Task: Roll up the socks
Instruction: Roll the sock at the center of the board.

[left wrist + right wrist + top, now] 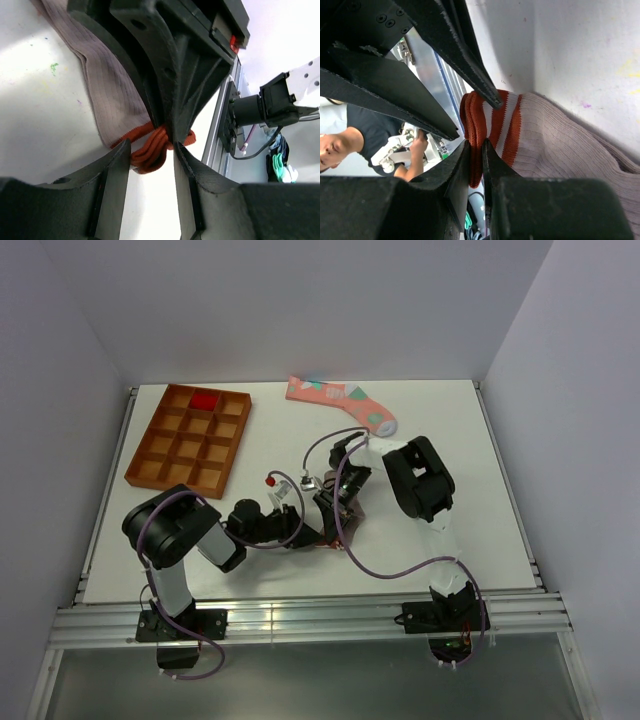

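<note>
The grey-brown sock [102,82] lies flat on the white table, its rust-and-white striped cuff [500,120] bunched into folds. My right gripper [476,146] is shut on the folded edge of that cuff, coming down on it from above in the left wrist view. My left gripper [151,146] is open, its fingertips either side of the same cuff folds, facing the right gripper's fingers. From above, both grippers [330,520] meet near the table's front middle and hide most of this sock. The salmon-pink sock [335,397] lies at the back. Something red sits in a tray compartment.
The brown compartment tray [150,455] stands at the back left. The aluminium rail [220,125] of the table's near edge runs a short way from the cuff. A person [335,145] shows beyond the table in the right wrist view.
</note>
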{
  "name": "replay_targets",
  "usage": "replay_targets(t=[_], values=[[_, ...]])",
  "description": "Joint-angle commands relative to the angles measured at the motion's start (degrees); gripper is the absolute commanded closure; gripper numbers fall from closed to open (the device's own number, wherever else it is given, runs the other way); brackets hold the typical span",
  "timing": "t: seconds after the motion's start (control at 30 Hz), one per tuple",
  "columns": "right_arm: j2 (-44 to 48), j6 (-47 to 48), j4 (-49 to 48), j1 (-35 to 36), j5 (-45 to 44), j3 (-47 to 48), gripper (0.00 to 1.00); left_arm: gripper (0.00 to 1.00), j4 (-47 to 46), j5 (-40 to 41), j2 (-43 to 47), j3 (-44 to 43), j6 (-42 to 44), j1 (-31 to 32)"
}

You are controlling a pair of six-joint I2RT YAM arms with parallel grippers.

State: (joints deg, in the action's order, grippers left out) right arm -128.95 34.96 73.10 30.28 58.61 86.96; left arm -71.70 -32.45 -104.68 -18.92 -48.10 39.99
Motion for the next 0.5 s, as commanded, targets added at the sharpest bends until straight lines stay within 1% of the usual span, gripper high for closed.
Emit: replay_targets(t=[0.0, 0.17, 0.33, 0.4, 0.47], values=[[0.1, -1.2, -0.7, -0.8, 1.2, 0.3, 0.81, 0.55, -1.6, -2.4, 2.0, -0.2, 2.2, 0.4], [0.1, -1.6, -1.1, -1.3, 1.0, 0.1, 0.81, 0.57, -0.2, -2.9, 1.6, -0.7, 2.5, 0.4], [0.4, -1.8, -1.6, -1.5, 0.8, -0.3, 0.81, 0.66, 4.1, -1.7, 2.0, -2.4, 3.4, 0.4], [1.1, -2.6, -2.5, -1.5, 0.2, -0.6, 0.81, 0.69, 7.2, -1.0, 2.8, -3.4, 4.1, 0.4], [1.6, -3.0, -3.1, -1.5, 0.0, -0.8, 0.81, 0.74, 9.4, -0.3, 3.3, -4.2, 4.7, 0.5]])
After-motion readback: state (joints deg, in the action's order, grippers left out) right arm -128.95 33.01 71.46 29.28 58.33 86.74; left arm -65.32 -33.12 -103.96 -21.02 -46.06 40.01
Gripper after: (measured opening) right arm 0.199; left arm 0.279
